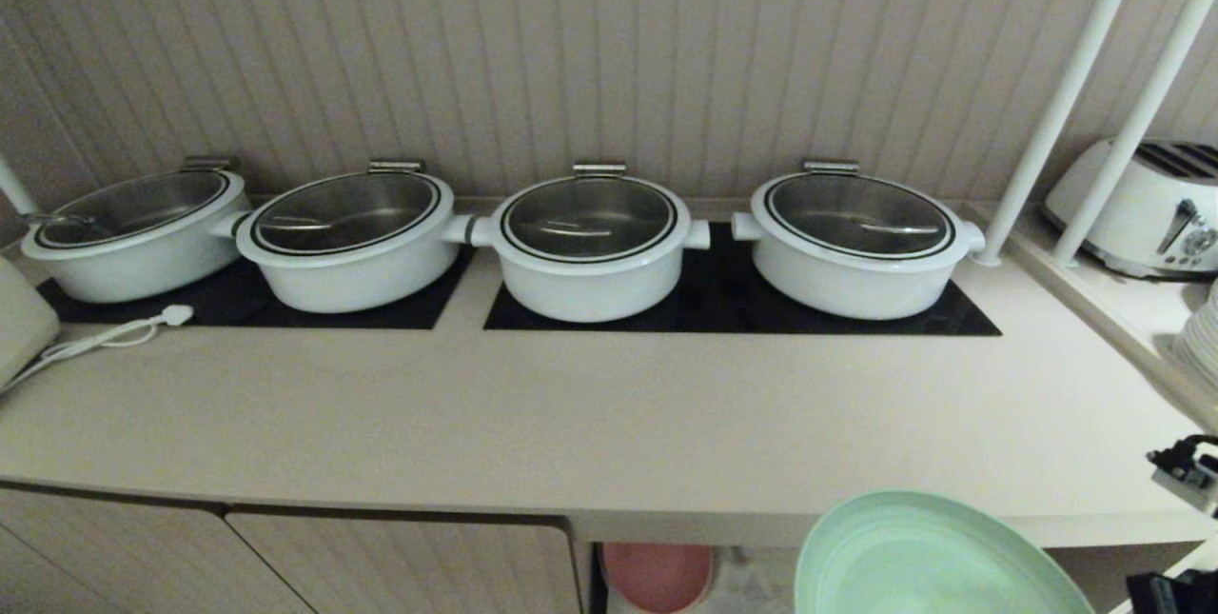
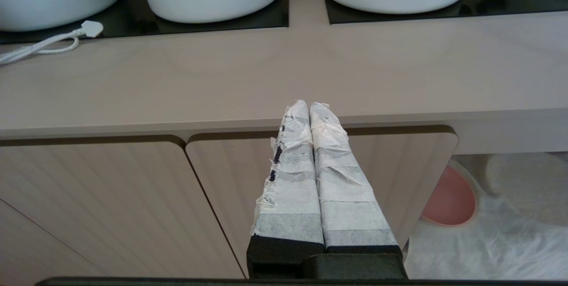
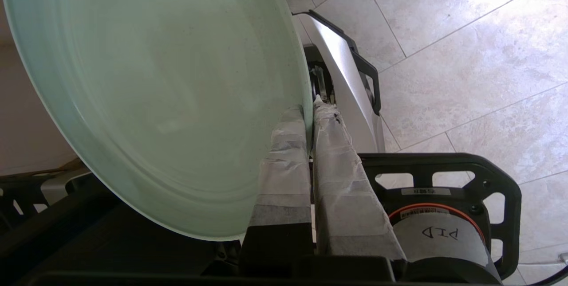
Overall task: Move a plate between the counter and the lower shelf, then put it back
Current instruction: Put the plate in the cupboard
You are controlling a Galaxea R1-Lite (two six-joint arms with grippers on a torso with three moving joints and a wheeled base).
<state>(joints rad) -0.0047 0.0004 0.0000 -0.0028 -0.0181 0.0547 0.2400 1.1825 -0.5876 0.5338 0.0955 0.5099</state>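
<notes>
Right tool point(image 3: 310, 113) pinching the rim of the plate point(image 3: 146, 95), one taped finger on each face of the edge. Plate carried in the air, at the front edge of the surface point(image 1: 590, 424), right of centre, above the opening of the lower shelf point(image 2: 501, 237) — resting on nothing.

Plate: round, mint-green, matte, with a low upturned rim and faint concentric rings; looks stiff and probably breakable if dropped or knocked on the thick front edge. Likely moderate weight, hanging well off to one side of a narrow rim grip, so prone to swivel or slip. Best held exactly there at the rim, fingers deep over the lip, kept near level.

Surface smooth, beige, with inset black glass panels carrying four white lidded pots point(image 1: 590, 247). Shelf floor draped in wrinkled white cloth; a pink plate point(image 2: 449, 201) lying there.

Left tool point(image 2: 309, 107) pressed together, empty, parked before the cabinet doors.
</notes>
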